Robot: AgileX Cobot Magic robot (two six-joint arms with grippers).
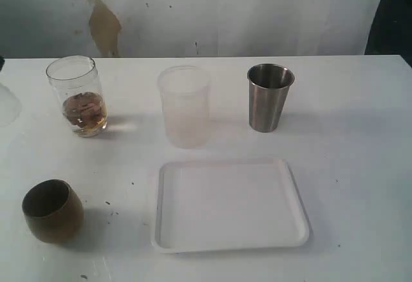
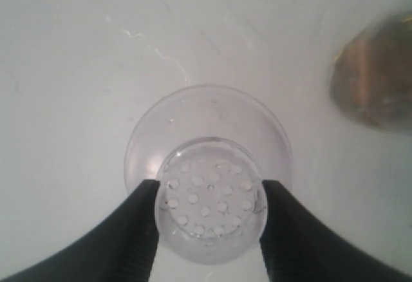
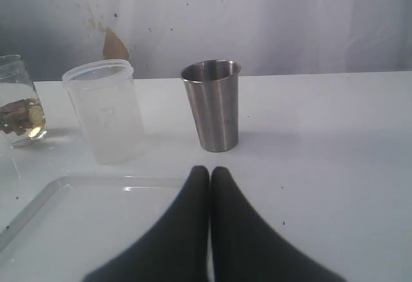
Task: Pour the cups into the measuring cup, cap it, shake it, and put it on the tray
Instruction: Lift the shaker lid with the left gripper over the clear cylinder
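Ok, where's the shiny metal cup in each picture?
Exterior view: the steel tumbler stands at the back right.
Right wrist view: the steel tumbler stands near the middle of the picture.
Left wrist view: not clearly in it.
Shared landmark: the frosted cup, beside it in the exterior and right wrist views.

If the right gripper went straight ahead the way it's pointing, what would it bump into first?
Probably the steel tumbler: the shut right gripper points almost straight at it, with only the white tray and bare table below its path. Depth is hard to judge.
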